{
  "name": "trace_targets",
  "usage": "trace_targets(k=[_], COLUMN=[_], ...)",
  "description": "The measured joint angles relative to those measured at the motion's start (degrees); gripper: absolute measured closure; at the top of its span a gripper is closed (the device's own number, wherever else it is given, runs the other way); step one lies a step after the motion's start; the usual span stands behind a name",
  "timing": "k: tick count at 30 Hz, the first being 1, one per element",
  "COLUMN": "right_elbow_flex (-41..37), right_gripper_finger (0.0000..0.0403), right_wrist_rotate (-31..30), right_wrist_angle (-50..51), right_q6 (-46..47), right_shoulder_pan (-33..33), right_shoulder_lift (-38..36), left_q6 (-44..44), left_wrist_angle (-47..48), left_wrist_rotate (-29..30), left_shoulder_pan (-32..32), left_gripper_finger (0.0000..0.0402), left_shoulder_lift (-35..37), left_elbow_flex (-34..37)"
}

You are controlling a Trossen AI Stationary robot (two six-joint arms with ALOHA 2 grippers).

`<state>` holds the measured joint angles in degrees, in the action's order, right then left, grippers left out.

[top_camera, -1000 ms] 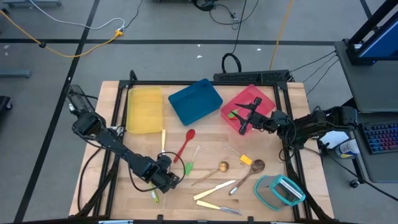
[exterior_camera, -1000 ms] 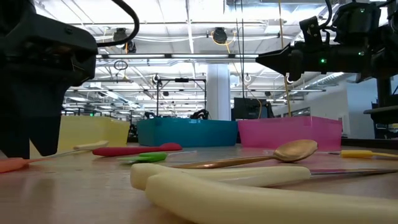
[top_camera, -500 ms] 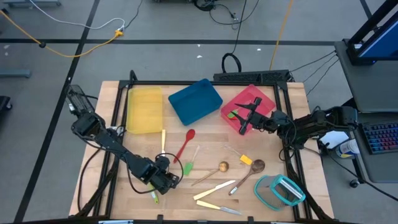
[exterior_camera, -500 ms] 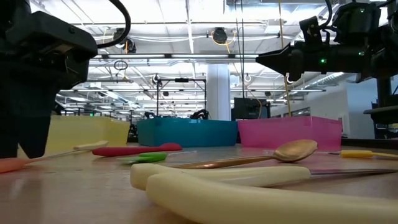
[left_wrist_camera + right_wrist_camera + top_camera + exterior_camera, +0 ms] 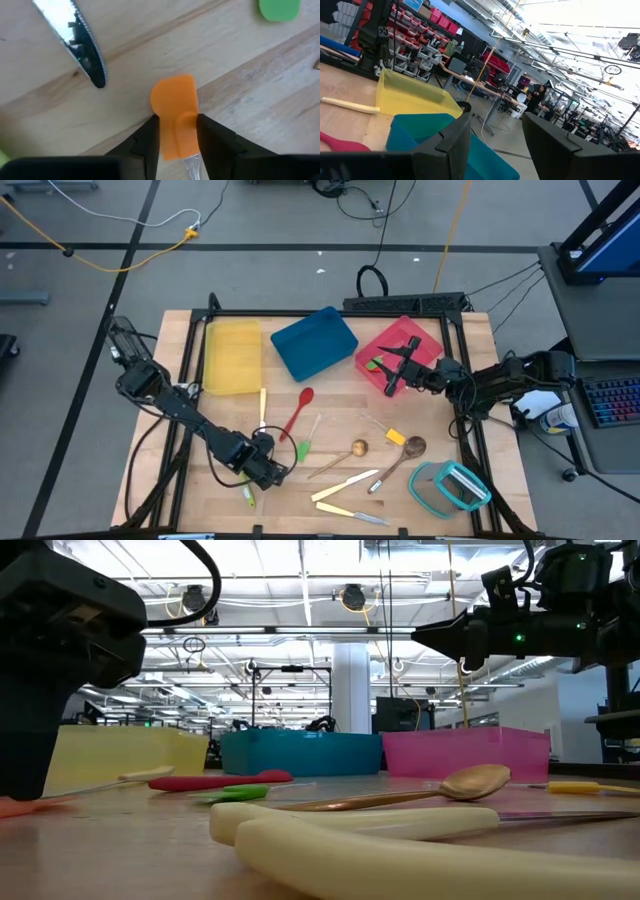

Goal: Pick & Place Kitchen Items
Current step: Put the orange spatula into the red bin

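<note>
Left gripper (image 5: 176,131) low on table, fingers flanking orange-headed spatula (image 5: 175,112), grip unconfirmed, right gripper (image 5: 396,372) parted, empty, over pink tray (image 5: 432,340).

Three flat trays stand in a row along the far side of the wooden table (image 5: 440,505): yellow tray (image 5: 231,356) left, blue tray (image 5: 313,342) middle, pink tray (image 5: 395,345) right. The teal-rimmed clear container (image 5: 447,486) sits at the near right corner.
</note>
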<state>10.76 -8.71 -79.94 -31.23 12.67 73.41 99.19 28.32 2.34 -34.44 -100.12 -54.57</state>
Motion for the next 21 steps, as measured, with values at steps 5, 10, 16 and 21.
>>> trace_targets(k=[5,10,16,21], right_elbow_flex=[0.0,0.0,0.0,0.0], right_gripper_finger=[0.0232,0.0232,0.0232,0.0232], right_wrist_rotate=[0.0,0.0,0.0,0.0], right_wrist_angle=[0.0,0.0,0.0,0.0], right_q6=[0.1,0.1,0.1,0.1], right_shoulder_pan=[0.0,0.0,0.0,0.0], right_shoulder_lift=[0.0,0.0,0.0,0.0], left_q6=[-1.5,-1.8,-4.4,-10.3], left_wrist_angle=[0.1,0.4,2.6,2.7], left_wrist_rotate=[0.9,1.5,1.5,2.8], left_shoulder_pan=[0.1,0.1,0.1,1.4], left_gripper_finger=[0.0301,0.0302,0.0285,0.0239], left_shoulder_lift=[0.0,0.0,0.0,-0.1], left_elbow_flex=[0.0,0.0,0.0,0.0])
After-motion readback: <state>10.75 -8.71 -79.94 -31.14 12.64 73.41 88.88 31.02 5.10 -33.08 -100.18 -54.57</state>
